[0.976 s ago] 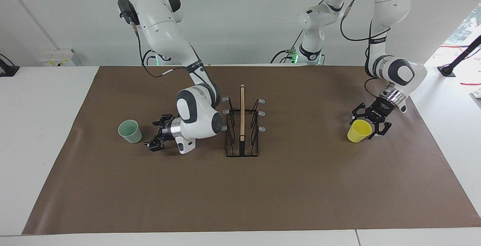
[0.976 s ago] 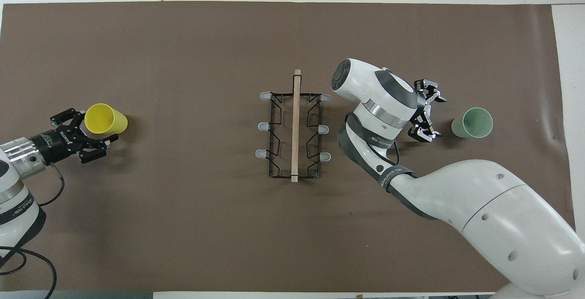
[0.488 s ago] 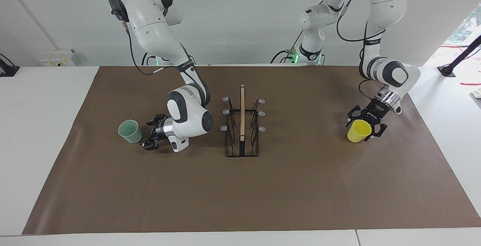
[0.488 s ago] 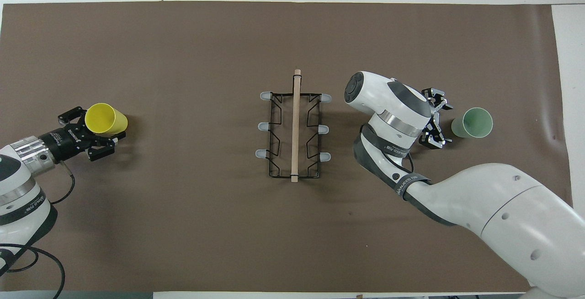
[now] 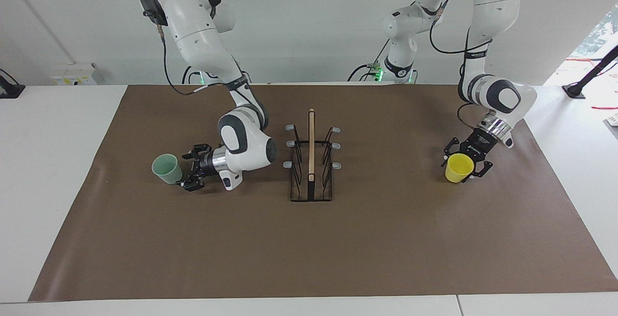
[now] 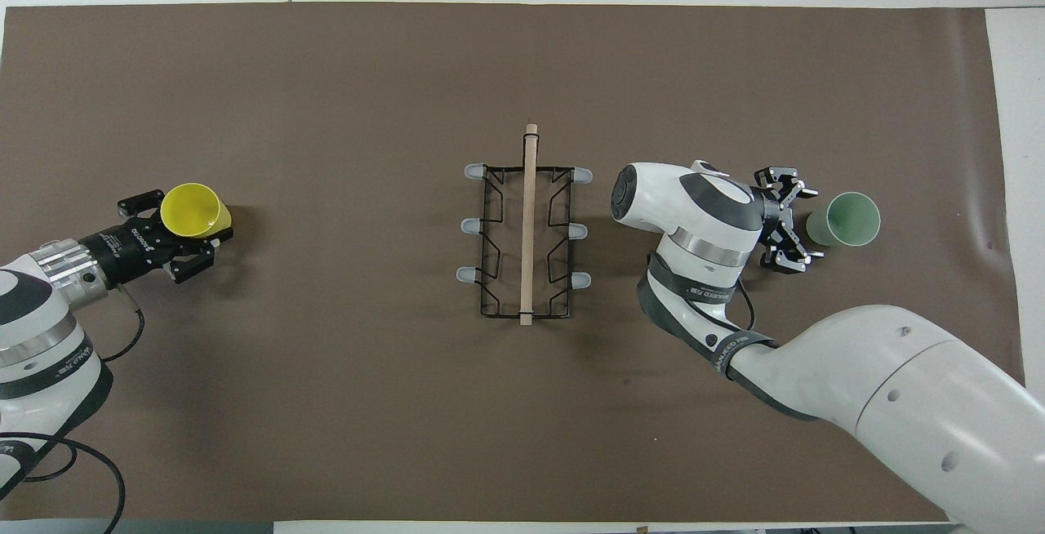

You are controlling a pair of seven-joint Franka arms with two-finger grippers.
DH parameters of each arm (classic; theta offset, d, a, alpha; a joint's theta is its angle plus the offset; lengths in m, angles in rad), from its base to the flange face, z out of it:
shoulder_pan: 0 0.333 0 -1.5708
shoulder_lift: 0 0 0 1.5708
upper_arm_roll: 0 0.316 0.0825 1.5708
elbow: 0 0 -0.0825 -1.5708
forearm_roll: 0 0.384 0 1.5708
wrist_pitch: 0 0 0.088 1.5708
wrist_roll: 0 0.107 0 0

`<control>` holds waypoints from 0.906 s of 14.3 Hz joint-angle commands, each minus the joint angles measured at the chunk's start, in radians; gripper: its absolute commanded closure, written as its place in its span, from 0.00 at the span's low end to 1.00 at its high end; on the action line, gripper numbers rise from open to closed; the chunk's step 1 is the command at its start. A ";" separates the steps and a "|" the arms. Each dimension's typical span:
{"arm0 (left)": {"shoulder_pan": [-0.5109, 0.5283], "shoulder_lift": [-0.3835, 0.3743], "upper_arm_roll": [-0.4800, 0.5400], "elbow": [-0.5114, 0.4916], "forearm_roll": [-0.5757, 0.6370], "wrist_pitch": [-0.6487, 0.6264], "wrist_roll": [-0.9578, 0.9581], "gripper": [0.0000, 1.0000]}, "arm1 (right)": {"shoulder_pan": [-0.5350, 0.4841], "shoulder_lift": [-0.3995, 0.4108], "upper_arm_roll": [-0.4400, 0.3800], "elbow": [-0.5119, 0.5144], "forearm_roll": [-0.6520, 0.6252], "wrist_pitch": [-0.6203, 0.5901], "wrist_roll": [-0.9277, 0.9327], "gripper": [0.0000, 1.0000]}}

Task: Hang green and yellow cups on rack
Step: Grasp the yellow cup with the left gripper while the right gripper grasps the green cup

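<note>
Now the left pincer [image 5: 464, 162] closes around the yellow cup [image 5: 458, 167] at the left arm's end of the brown mat [image 5: 386, 238]. Its body bears white lettering too small to read. Meanwhile the right pincer [image 5: 189, 170], fingers spread wide, sits just beside the green cup [image 5: 166, 168]. Between them stands the rack [image 5: 311, 156], open mat all around.

A white table [image 5: 58, 171] carries a brown mat [image 5: 309, 248]. On the mat stand 3 things: a rack [image 5: 311, 161] at the middle, a green cup [image 5: 167, 169] toward the right arm's end, a yellow cup [image 5: 458, 167] toward the left arm's.
</note>
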 commanded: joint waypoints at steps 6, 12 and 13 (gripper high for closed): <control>-0.052 -0.122 0.010 0.031 0.013 0.064 -0.009 1.00 | -0.050 -0.045 0.014 -0.089 -0.090 0.065 0.020 0.00; -0.126 -0.251 0.004 0.066 0.395 -0.016 -0.130 1.00 | -0.060 -0.054 0.014 -0.131 -0.122 0.068 0.020 0.00; -0.147 -0.268 0.003 0.083 0.462 -0.045 -0.165 1.00 | -0.066 -0.054 0.014 -0.132 -0.133 0.068 0.020 0.00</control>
